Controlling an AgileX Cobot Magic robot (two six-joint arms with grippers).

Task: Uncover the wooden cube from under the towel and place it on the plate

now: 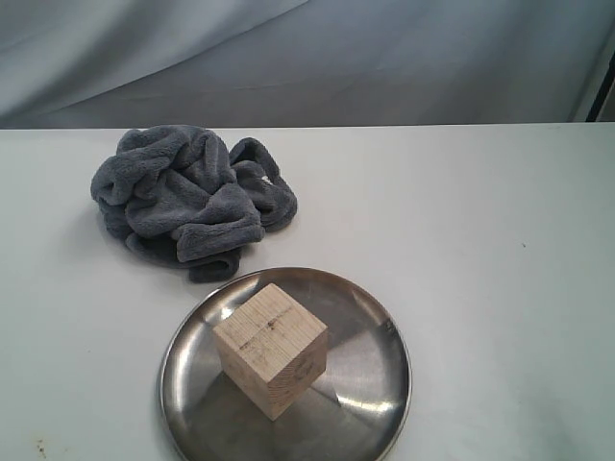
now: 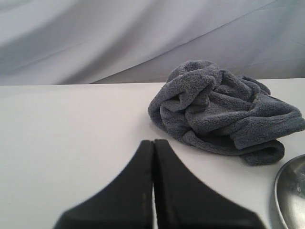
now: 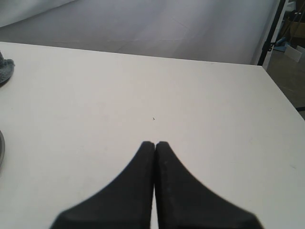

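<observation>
The pale wooden cube (image 1: 272,349) stands uncovered in the middle of the shiny steel plate (image 1: 370,375) near the table's front edge. Behind the plate and to its left, the dark grey towel (image 1: 188,197) lies crumpled in a heap on the table. No gripper appears in the exterior view. In the left wrist view my left gripper (image 2: 153,141) is shut with nothing in it, the towel (image 2: 224,109) lies a little way beyond it, and a sliver of the plate (image 2: 291,191) shows at the edge. My right gripper (image 3: 155,143) is shut and empty over bare table.
The white table (image 1: 480,240) runs back to a grey cloth backdrop (image 1: 307,58). In the right wrist view the table's far corner and side edge (image 3: 279,90) show, with a dark stand and floor beyond.
</observation>
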